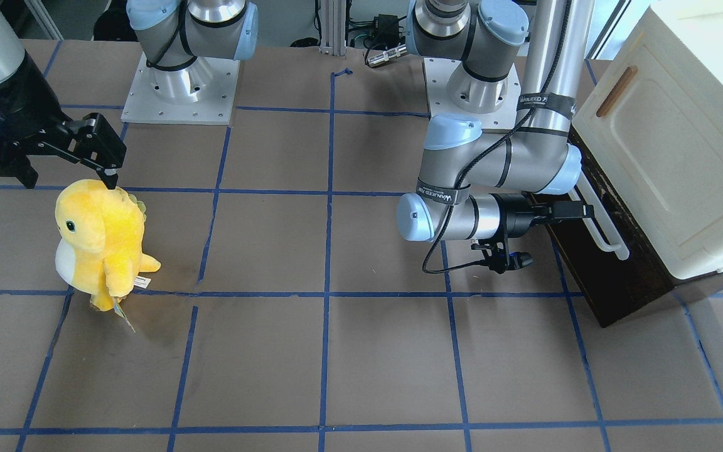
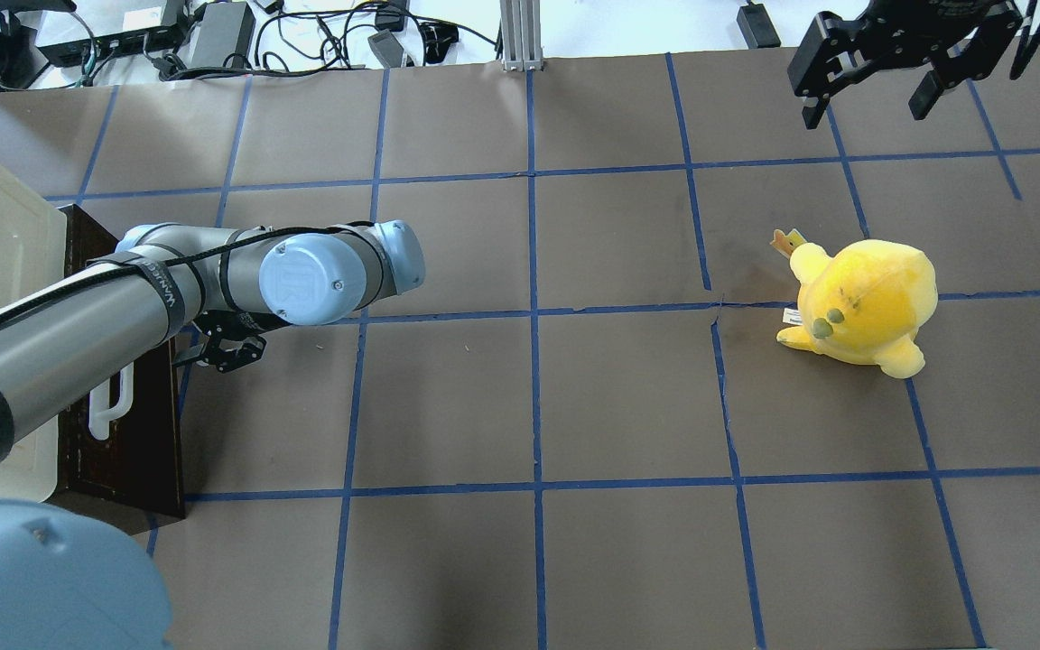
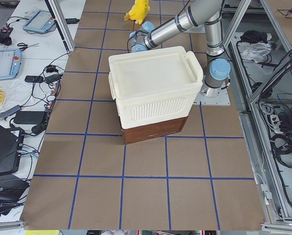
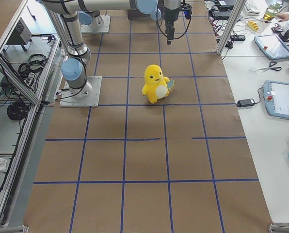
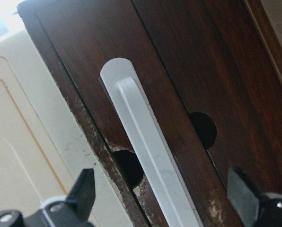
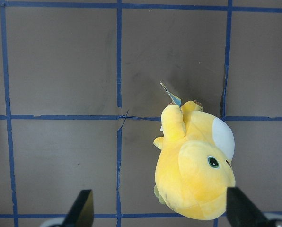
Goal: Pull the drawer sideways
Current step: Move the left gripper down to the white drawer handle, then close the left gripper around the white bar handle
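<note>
The drawer (image 1: pixel 594 276) has a dark brown front and sits under the cream cabinet at the table's end; none of its inside shows. It also shows in the overhead view (image 2: pixel 136 442). Its long white bar handle (image 1: pixel 606 235) runs along the front. My left gripper (image 1: pixel 583 210) is open right at the handle. In the left wrist view its fingers (image 5: pixel 84 189) stand on either side of the handle (image 5: pixel 150 156), apart from it. My right gripper (image 2: pixel 868 108) is open and empty, high above the yellow plush.
The cream cabinet (image 1: pixel 669 144) with a small brown handle (image 1: pixel 615 91) stands over the drawer. A yellow plush toy (image 1: pixel 101 238) stands on the brown table; it also shows below my right gripper (image 6: pixel 193 175). Blue tape lines grid the table.
</note>
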Robot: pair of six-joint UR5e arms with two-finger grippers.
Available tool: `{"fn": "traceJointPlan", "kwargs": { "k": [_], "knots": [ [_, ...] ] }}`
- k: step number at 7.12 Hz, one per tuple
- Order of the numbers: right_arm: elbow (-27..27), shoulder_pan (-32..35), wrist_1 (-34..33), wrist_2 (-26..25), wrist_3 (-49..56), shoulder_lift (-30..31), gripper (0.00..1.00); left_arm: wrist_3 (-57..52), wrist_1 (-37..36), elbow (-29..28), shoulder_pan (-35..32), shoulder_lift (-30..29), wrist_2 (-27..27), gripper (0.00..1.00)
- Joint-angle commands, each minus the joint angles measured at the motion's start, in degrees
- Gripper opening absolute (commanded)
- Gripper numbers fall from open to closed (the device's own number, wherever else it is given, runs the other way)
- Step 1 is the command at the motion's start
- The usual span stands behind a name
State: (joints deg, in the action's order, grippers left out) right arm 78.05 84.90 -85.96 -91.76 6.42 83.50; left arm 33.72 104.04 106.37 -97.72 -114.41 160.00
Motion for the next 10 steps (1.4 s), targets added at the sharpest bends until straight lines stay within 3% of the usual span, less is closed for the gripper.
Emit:
{"fn": "traceJointPlan", "kwargs": {
  "k": [1,4,5,6,9,10],
  "knots": [
    [0.0,0.0,0.0,0.0,0.0,0.0,1.0,6.52,0.11,0.33,0.77,0.49,-0.13,1.0],
    [0.0,0.0,0.0,0.0,0.0,0.0,1.0,6.71,0.2,0.59,1.92,0.33,-0.04,1.0],
    [0.0,0.0,0.0,0.0,0.0,0.0,1.0,6.19,0.2,0.42,2.18,0.5,0.05,0.77],
    [0.0,0.0,0.0,0.0,0.0,0.0,1.0,6.36,0.2,0.59,2.27,0.15,0.05,0.67],
    [0.0,0.0,0.0,0.0,0.0,0.0,1.0,5.84,0.28,0.42,3.41,-0.29,-0.04,0.42],
    [0.0,0.0,0.0,0.0,0.0,0.0,1.0,5.75,0.28,0.42,3.41,-0.47,-0.04,0.38]
  ]
}}
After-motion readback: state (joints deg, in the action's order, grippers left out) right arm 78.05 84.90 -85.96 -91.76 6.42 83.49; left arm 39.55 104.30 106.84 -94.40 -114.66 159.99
